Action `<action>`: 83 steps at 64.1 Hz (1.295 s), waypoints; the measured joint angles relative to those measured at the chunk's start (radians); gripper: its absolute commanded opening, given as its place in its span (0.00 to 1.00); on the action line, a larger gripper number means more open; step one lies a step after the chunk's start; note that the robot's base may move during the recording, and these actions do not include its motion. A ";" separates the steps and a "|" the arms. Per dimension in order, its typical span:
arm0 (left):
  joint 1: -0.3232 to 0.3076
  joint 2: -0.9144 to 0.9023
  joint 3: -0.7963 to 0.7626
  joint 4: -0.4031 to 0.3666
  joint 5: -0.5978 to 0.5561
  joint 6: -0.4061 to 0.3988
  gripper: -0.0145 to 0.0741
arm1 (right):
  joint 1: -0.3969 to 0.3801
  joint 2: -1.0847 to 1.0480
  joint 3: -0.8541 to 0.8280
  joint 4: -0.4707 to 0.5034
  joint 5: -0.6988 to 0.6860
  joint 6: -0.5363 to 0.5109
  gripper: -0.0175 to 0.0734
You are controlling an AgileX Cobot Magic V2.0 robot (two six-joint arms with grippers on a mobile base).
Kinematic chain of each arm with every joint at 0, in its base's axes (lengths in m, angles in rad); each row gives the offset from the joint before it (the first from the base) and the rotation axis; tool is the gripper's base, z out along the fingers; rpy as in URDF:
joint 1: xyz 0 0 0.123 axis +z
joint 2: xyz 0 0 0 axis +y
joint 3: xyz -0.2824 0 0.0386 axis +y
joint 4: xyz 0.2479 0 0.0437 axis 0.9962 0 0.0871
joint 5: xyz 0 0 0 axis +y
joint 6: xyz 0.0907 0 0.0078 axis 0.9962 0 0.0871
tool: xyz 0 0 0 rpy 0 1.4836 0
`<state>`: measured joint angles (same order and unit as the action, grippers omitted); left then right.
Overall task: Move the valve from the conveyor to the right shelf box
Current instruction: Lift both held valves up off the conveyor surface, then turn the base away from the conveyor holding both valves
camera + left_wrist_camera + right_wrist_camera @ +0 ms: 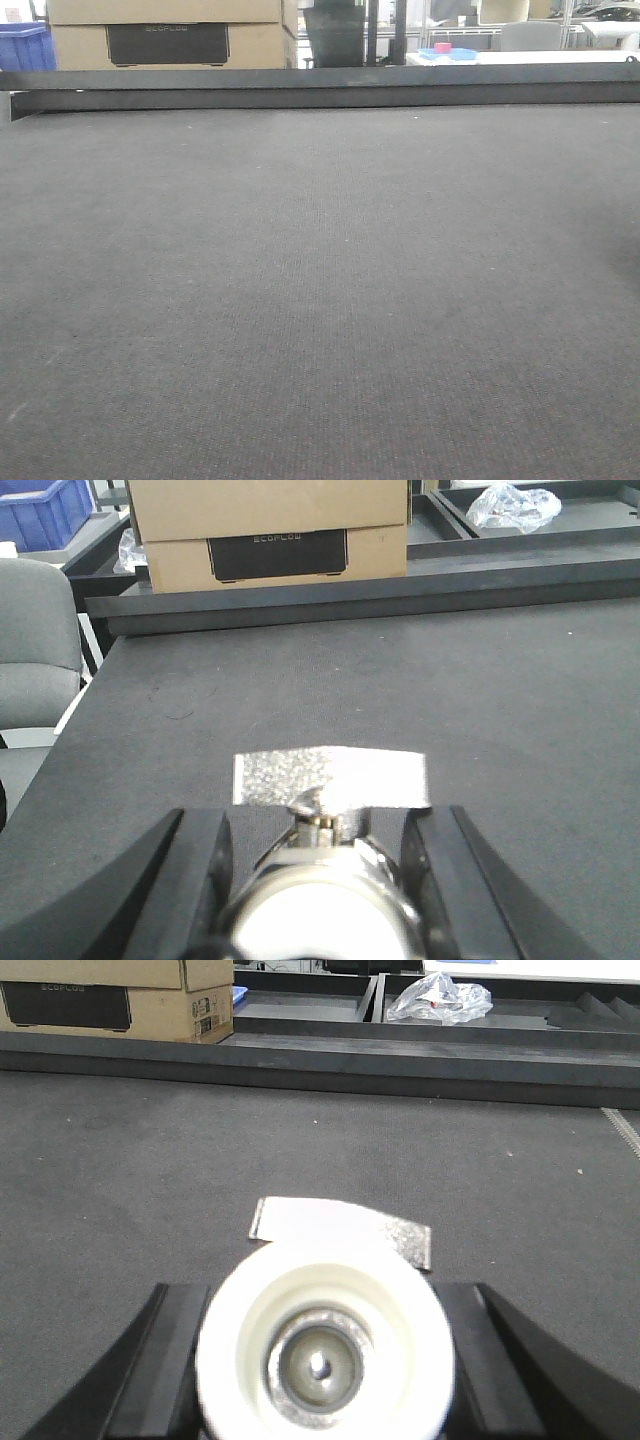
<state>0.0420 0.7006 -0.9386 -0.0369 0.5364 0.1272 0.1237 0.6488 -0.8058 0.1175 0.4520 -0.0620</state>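
The conveyor (320, 300) fills the front view with dark grey felt belt, and no valve or gripper shows on it there. In the left wrist view, a silver valve (325, 895) with a flat textured metal handle (330, 778) sits between the black fingers of my left gripper (320, 850), which is shut on it. In the right wrist view, a second valve (325, 1360) faces the camera end-on with its round white cap, and my right gripper (325, 1305) is shut on its sides. Both hang well above the belt. The right shelf box is out of view.
A black rail (320, 90) bounds the belt's far edge. Behind it stand a cardboard box (165, 35) and a blue crate (25, 45). A grey chair (35, 640) is off the belt's left end. A plastic bag (440, 1000) lies on a rack beyond the rail.
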 measured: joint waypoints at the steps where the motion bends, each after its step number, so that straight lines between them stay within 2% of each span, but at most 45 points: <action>1: 0.000 0.000 0.000 0.000 0.000 0.000 0.04 | 0.000 0.000 0.000 0.000 0.000 0.000 0.01; 83: 0.000 0.000 0.000 0.002 -0.002 0.000 0.04 | 0.000 0.000 0.000 0.002 0.000 0.000 0.01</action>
<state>0.0420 0.7006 -0.9386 -0.0351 0.5345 0.1272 0.1237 0.6488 -0.8058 0.1195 0.4520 -0.0620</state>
